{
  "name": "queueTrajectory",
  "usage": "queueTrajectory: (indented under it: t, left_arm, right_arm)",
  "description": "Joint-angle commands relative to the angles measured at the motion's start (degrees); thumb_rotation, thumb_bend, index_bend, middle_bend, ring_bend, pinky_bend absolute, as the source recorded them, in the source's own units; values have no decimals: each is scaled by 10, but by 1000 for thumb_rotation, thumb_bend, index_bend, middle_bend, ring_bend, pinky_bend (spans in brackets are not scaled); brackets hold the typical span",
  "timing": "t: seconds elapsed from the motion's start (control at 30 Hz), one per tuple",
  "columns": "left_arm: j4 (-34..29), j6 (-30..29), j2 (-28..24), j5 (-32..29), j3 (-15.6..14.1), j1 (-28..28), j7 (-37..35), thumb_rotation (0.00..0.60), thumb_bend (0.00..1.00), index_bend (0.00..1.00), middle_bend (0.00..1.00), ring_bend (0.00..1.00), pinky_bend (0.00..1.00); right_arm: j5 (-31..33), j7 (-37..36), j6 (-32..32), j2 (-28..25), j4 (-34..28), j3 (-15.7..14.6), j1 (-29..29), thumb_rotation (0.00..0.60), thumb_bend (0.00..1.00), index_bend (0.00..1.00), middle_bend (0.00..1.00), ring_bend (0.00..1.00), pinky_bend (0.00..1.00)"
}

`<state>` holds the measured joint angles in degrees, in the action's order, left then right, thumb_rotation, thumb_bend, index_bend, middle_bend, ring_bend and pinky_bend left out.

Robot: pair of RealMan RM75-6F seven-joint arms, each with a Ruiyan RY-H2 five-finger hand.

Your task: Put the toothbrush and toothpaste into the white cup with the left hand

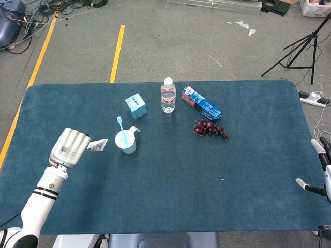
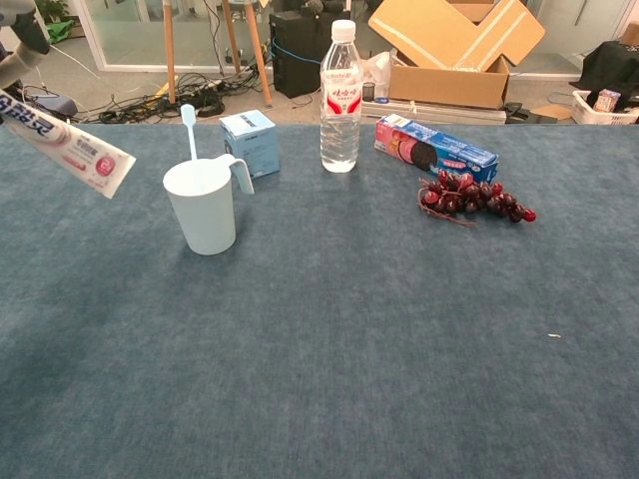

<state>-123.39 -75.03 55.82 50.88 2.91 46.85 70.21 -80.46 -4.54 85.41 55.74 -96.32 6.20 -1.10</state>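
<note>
The white cup stands left of the table's middle with a light blue toothbrush upright in it. My left hand holds a white and pink toothpaste tube in the air, to the left of the cup and above its rim height, the tube's flat end pointing toward the cup. In the chest view most of that hand is cut off by the frame's top left corner. My right hand shows only partly at the right edge of the head view.
Behind the cup stand a small blue box and a water bottle. A blue biscuit pack and a bunch of dark red grapes lie right of centre on the blue table.
</note>
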Motion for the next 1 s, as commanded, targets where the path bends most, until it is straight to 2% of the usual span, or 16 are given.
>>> queueTrajectory:
  t: [0.03,0.4,1.0]
  left_arm:
    - [2,4,-2,-3,9,10,1,600,317,776,1000,1000,1000]
    - [24,24,13,-30,32,53,23,600,318,775,1000,1000,1000]
    - [38,32,59,-36,32,94,40,600,318,773,1000,1000,1000]
  right_arm:
    - [1,0,-1,0,0,0,0,600,0,14,0,0,261]
    - [0,-6,3,-3,0,0,2,600,0,14,0,0,261]
    - [-2,-4,0,-1,-1,-2,2,600,0,14,0,0,261]
